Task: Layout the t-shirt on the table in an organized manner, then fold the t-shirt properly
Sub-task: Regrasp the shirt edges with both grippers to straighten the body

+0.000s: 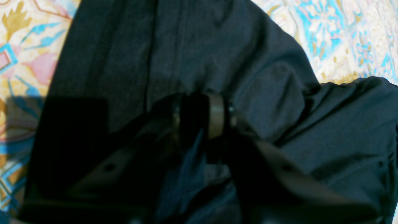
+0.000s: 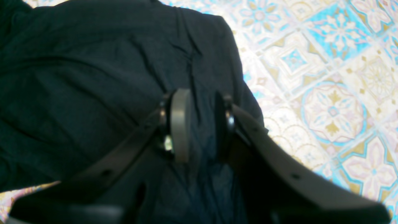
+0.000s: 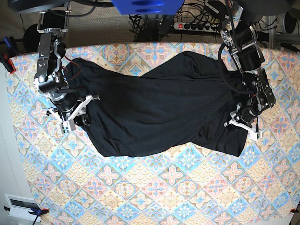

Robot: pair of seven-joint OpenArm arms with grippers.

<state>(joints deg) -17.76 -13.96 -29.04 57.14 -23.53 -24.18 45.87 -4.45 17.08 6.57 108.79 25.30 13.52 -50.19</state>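
Note:
The black t-shirt (image 3: 159,108) lies spread and wrinkled across the far half of the patterned table (image 3: 140,187), with its long side running left to right. My left gripper (image 3: 243,119) is at the shirt's right end. In the left wrist view its pads (image 1: 203,115) stand close together, pinching a fold of the t-shirt (image 1: 217,46). My right gripper (image 3: 77,117) is at the shirt's left end. In the right wrist view its pads (image 2: 202,124) stand apart, straddling the dark t-shirt (image 2: 77,77) near its edge beside the bare table (image 2: 326,77).
Bare patterned cloth (image 3: 154,197) fills the near half of the table. Cables and a power strip (image 3: 197,26) lie behind the far edge. A white box (image 3: 21,206) sits off the near left corner.

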